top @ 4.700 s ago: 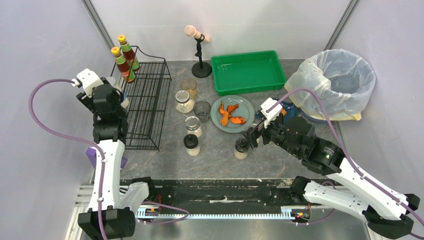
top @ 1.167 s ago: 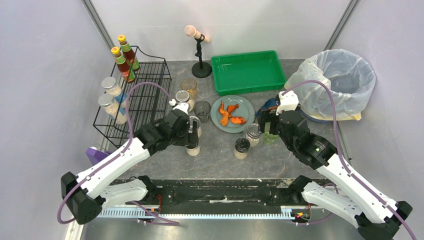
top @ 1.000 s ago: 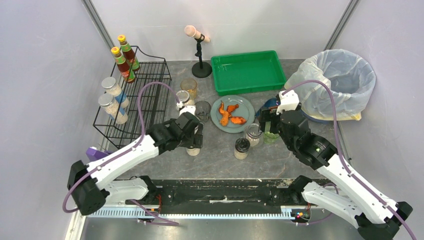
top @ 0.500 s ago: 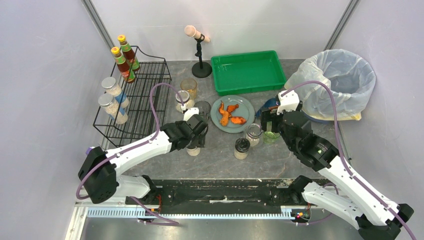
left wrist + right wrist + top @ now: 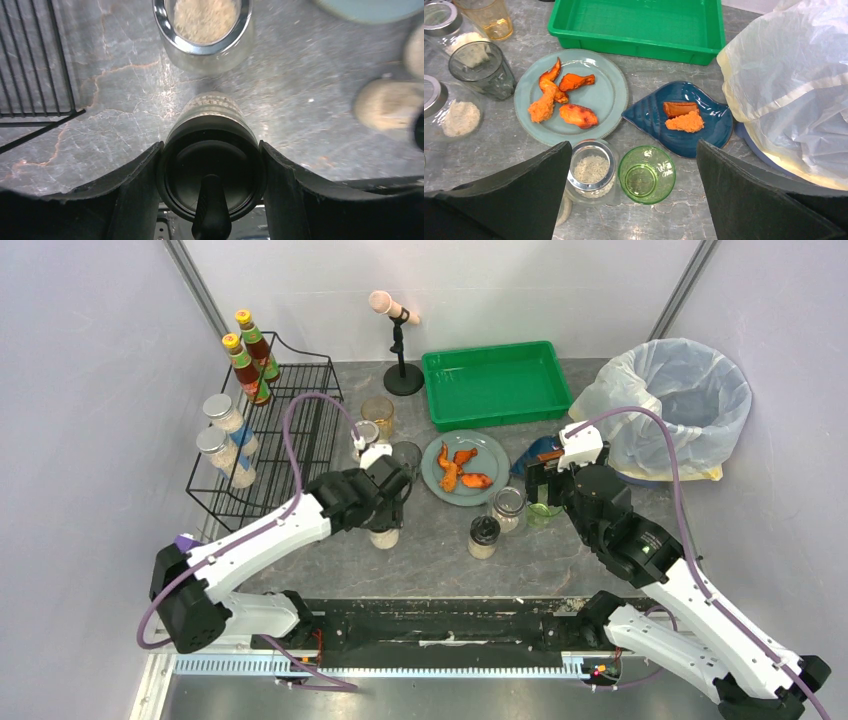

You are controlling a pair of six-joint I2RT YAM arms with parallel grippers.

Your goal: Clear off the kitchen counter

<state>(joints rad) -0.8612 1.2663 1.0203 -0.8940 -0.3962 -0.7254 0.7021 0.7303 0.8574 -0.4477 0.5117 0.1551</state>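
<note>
The left gripper (image 5: 210,150) is clamped on the black-lid jar (image 5: 210,172), with a finger (image 5: 132,200) pressed to each side of the lid. Whether the jar is lifted or standing cannot be told. The counter (image 5: 310,75) is spread directly beneath the gripper, grey, veined and scratched. Just ahead of the fingertips a silver-lid jar (image 5: 202,30) is seen, pale grains inside, set apart from the held one. Off to the gripper's left, a corner of the wire rack (image 5: 30,60) is caught at the edge of view.

Over to the right gripper (image 5: 634,147): its fingers (image 5: 514,200) are held wide apart and nothing is gripped. The same counter is laid out below it. Between the fingers, directly underneath, a green glass (image 5: 646,174) is framed, upright. A rice jar (image 5: 591,170) is placed just beside it, toward the left finger. Just beyond the fingertips a blue dish (image 5: 704,125) is seen, two orange pieces lying in it. Ahead and to the left a teal plate (image 5: 609,95) is set, four orange pieces on it, its rim near the dish. Farther ahead the green tray (image 5: 639,25) is stood square across the view. To the gripper's right the bin bag (image 5: 794,85) is bulging in, close against the dish. Far out to the left a grey glass (image 5: 481,67) and an amber glass (image 5: 491,17) are picked out, upright
</note>
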